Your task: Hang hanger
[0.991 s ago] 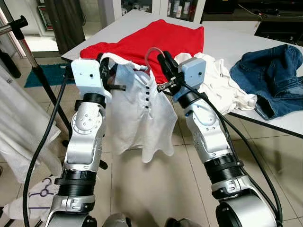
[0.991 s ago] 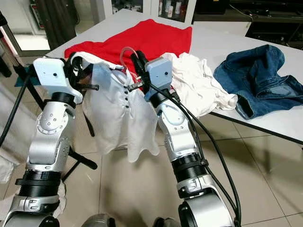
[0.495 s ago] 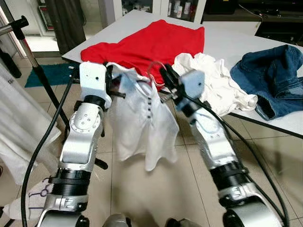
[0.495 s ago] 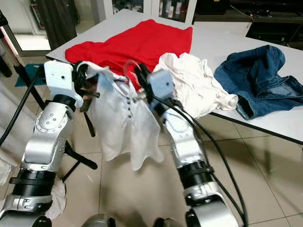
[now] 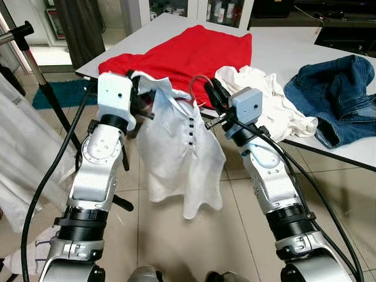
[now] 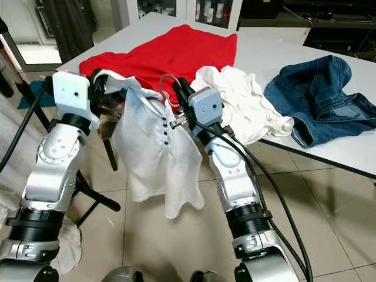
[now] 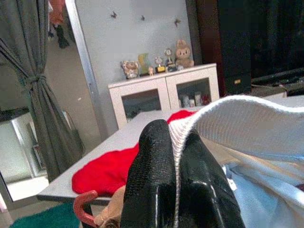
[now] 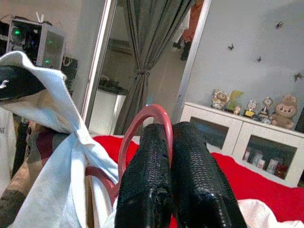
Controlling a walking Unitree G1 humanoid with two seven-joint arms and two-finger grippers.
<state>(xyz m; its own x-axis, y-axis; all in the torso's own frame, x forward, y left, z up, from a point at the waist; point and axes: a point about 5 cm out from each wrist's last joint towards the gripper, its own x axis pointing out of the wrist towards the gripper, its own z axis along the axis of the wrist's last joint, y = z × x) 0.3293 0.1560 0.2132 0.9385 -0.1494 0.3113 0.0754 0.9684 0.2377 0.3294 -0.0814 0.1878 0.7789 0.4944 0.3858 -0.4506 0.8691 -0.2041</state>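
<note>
Centre frame, in front of the worktop [image 5: 282,44], a white shirt [image 5: 179,153] hangs on a red hanger [image 5: 197,85] held aloft. The right gripper [image 5: 211,94] has its jaws closed on the hanger's hook; the left gripper [image 5: 138,97] pinches the shirt's neckline edge. The rack pole [image 5: 35,64] stands upper left. Risk: the shirt may slip off if the grippers pull apart.

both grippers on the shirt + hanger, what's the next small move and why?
Probably work the shirt's neck opening over the hanger's free end. The right gripper is shut on the hanger hook, the left gripper pinches the white shirt, which hangs free over the floor.
</note>
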